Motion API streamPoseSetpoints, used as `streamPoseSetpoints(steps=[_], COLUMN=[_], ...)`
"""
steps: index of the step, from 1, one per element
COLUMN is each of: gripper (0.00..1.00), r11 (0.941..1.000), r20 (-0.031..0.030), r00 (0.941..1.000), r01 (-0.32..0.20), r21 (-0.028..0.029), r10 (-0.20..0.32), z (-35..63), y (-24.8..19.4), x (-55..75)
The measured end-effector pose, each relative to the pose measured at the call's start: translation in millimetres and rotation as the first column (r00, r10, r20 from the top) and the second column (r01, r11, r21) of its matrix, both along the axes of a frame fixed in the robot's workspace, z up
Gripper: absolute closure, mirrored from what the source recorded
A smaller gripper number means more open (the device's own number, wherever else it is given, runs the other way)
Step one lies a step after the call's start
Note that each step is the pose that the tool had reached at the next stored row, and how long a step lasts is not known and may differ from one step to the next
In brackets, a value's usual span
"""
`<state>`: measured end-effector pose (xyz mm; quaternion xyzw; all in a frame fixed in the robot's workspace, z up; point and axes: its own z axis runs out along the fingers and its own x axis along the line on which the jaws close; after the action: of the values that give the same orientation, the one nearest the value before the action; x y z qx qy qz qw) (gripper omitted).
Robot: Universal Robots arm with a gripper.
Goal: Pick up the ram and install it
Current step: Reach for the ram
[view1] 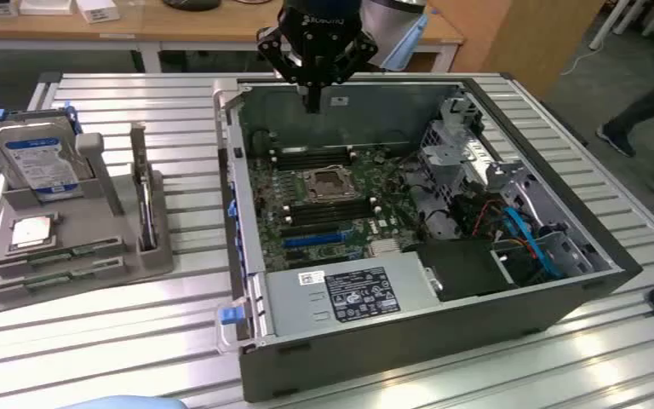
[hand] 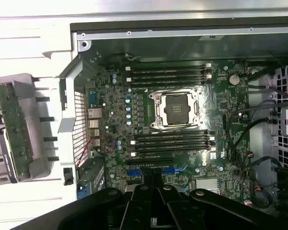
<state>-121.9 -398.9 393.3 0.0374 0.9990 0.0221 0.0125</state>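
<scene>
Ram [view1: 143, 200] is standing on edge in the grey holder [view1: 77, 285] on the bench [view1: 111, 341], beside the hard drive [view1: 34, 158], toward the exterior view's left. The pincer [view1: 312, 104] is hanging closed above the open computer case [view1: 418, 349], well apart from the ram.

In the exterior view the arm [view1: 395, 25] is cut off by the top edge just above the hand [view1: 313, 104]. At the exterior view's right a person [view1: 651, 106] is blurred and cropped; we make out a dark leg and a shoe. A pale blue shape [view1: 123, 403] at the bottom edge is too cropped for us to name. The ram [view1: 143, 200] stands edge-on in its grey holder [view1: 31, 294], its chips too small to tell. In the wrist view the holder [hand: 38, 167] covers part of the ram [hand: 12, 129], and the hand [hand: 151, 189], itself cut by the frame, hides part of the motherboard [hand: 221, 100].
</scene>
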Motion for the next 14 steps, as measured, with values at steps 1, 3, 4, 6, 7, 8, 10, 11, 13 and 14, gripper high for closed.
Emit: streamPoseSetpoints(steps=[1, 3, 4, 6, 7, 8, 10, 11, 13, 14], gripper=[0.90, 0.90, 0.90, 0.90, 0.90, 0.90, 0.90, 0.90, 0.90, 0.90], r11=[1.0000, 1.0000, 1.0000, 1.0000, 1.0000, 1.0000, 1.0000, 1.0000, 1.0000, 1.0000], r20=[-0.0001, 0.0000, 0.0000, -0.0001, 0.0000, 0.0000, -0.0001, 0.0000, -0.0001, 0.0000], r00=[1.0000, 1.0000, 1.0000, 1.0000, 1.0000, 1.0000, 1.0000, 1.0000, 1.0000, 1.0000], r01=[0.000, 0.000, 0.000, 0.000, 0.000, 0.000, 0.000, 0.000, 0.000, 0.000], r21=[-0.0001, -0.0001, 0.0000, -0.0001, 0.0000, 0.0000, 0.0000, -0.0001, -0.0002, -0.0006], r10=[0.000, 0.000, 0.000, 0.000, 0.000, 0.000, 0.000, 0.000, 0.000, 0.000], z=[0.0, 0.0, 0.0, 0.0, 0.0, 0.0, 0.0, 0.0, 0.0, 0.0], y=[0.0, 0.0, 0.0, 0.0, 0.0, 0.0, 0.0, 0.0, 0.0, 0.0], x=[0.0, 0.0, 0.0, 0.0, 0.0, 0.0, 0.0, 0.0, -0.1, -0.7])
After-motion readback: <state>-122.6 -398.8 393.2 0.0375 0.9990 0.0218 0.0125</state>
